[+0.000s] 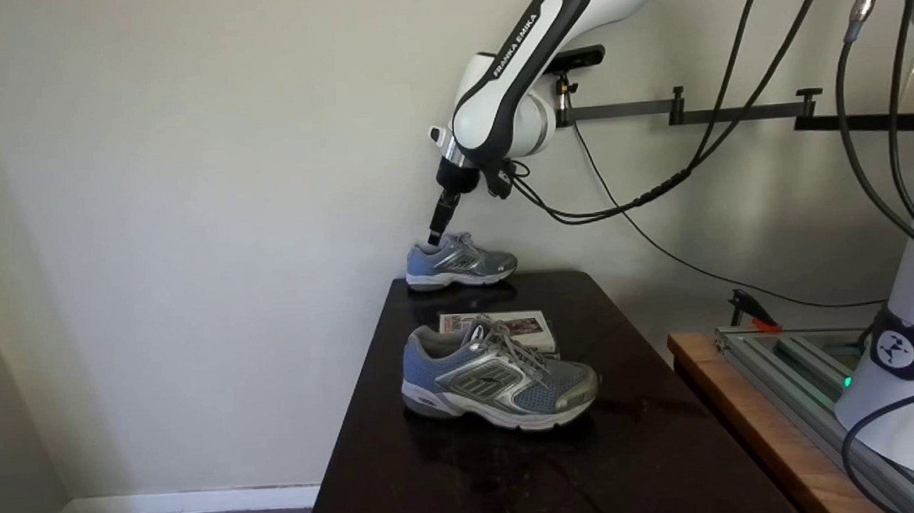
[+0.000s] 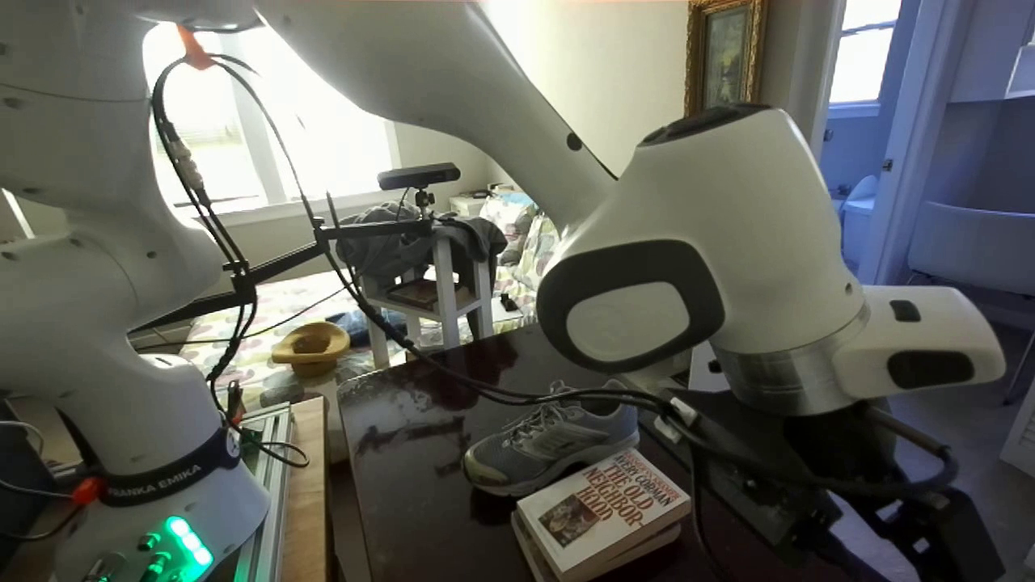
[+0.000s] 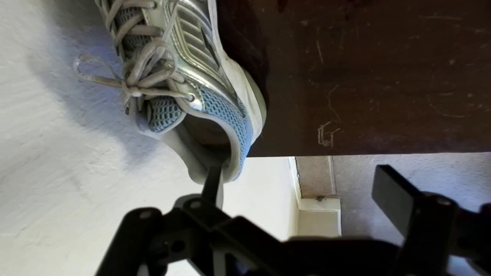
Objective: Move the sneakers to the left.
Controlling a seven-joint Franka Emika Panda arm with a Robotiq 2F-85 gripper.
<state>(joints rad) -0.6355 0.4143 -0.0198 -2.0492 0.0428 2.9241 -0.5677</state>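
Two grey-silver sneakers with blue accents stand upright on the dark table. The near sneaker (image 1: pixel 503 383) also shows in an exterior view (image 2: pixel 558 444), beyond the books. The far sneaker (image 1: pixel 461 262) is at the table's end by the wall; it fills the upper left of the wrist view (image 3: pixel 184 73). My gripper (image 1: pixel 435 239) points down at the far sneaker's heel opening. In the wrist view the gripper (image 3: pixel 299 176) is open, its fingers wide apart. One finger overlaps the heel collar, seemingly at or in the opening; the other is beyond the table edge. I cannot tell whether it touches.
A small stack of books (image 2: pixel 602 513) lies between the sneakers. The dark table (image 1: pixel 632 466) ends close to a pale wall (image 1: pixel 189 223). Its long edge shows beside the heel in the wrist view. Black cables (image 2: pixel 517 396) hang along the arm.
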